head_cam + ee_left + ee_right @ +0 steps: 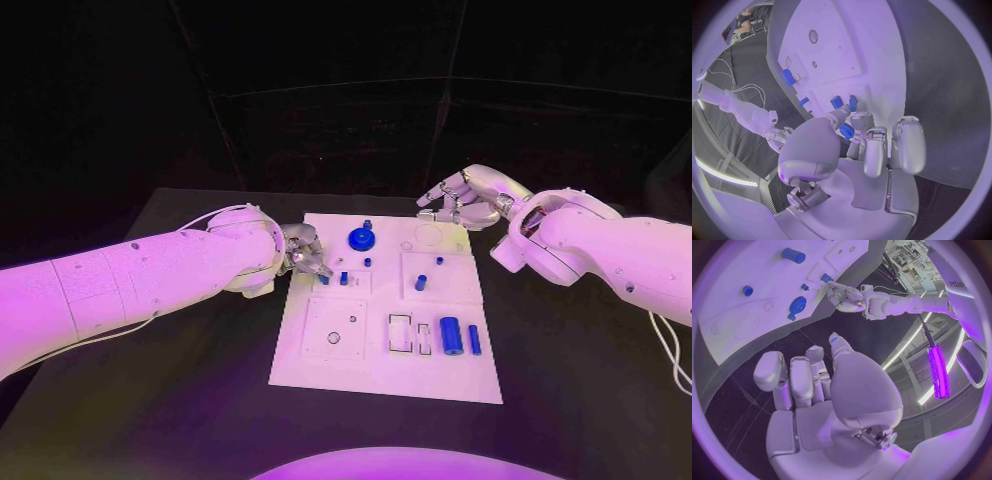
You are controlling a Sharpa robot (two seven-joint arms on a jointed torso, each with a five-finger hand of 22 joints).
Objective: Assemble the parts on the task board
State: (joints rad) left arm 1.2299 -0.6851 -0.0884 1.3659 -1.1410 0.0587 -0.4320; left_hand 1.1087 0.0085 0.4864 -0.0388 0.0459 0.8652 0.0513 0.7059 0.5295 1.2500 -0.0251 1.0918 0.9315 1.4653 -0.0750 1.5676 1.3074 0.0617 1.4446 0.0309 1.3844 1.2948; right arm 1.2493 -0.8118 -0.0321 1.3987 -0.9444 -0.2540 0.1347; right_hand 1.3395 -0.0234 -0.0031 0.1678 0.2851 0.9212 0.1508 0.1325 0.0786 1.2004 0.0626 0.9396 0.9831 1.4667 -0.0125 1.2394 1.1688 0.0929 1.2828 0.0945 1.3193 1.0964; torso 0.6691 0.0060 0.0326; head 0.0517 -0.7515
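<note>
Black table carrying the white task board (378,375), both hands working at its far end

Assembly is looking partly done – a round blue part (361,238) is sitting near the board's far edge and small blue pegs (420,283) are standing mid-board, while a blue cylinder (450,335) and a slim blue bar (475,339) are still lying loose near the right edge. At the left edge the left hand (303,252) is pinching a small blue piece (846,131) between its fingertips, just over the board. Off the far right corner – the right hand (464,198) is hovering, fingers loosely curled, holding nothing
</note>
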